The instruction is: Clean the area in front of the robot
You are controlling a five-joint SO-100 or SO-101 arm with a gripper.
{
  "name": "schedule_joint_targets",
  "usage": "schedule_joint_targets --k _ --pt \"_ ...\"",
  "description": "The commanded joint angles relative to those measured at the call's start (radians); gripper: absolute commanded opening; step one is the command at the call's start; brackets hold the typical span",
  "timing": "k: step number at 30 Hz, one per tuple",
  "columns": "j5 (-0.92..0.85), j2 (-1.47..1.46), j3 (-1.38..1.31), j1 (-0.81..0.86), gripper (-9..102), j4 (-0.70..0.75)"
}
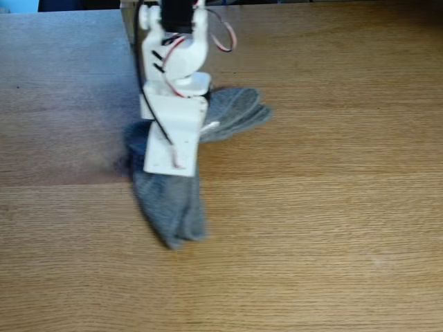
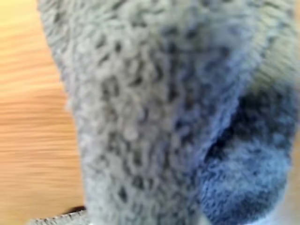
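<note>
In the fixed view the robot [image 1: 176,62], a small white arm with black servo blocks and red and white wires, leans down over a grey terry cloth [image 1: 173,207]. The cloth lies on the light oak tabletop, the area [image 1: 297,235], and spreads out from under the wrist toward the front and the right. My gripper [image 1: 171,160] holds the cloth. Its fingers are hidden under the white wrist plate. In the wrist view the cloth [image 2: 154,112] is bunched right up against the lens, blurred, so it appears gripped.
A plank seam [image 1: 311,178] crosses the tabletop from left to right. A small dark mark [image 1: 116,164] sits beside the cloth's left edge. The table's far edge [image 1: 41,12] runs along the top left. Bare wood [image 2: 33,117] shows left of the cloth in the wrist view.
</note>
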Motion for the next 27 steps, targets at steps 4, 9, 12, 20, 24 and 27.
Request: schedule_joint_targets --k 4,9,12,20,24,27 --pt "-0.026 0.112 -0.035 -0.152 0 -0.127" --pt "-0.087 -0.008 -0.035 -0.144 0 -0.333" --pt "-0.138 -0.091 -0.035 -0.103 0 -0.497" --pt "-0.299 -0.270 -0.035 0.066 0 -0.862" --pt "-0.341 -0.295 -0.035 0.163 0 -0.965" --pt "-0.365 -0.291 -0.035 0.219 0 -0.959"
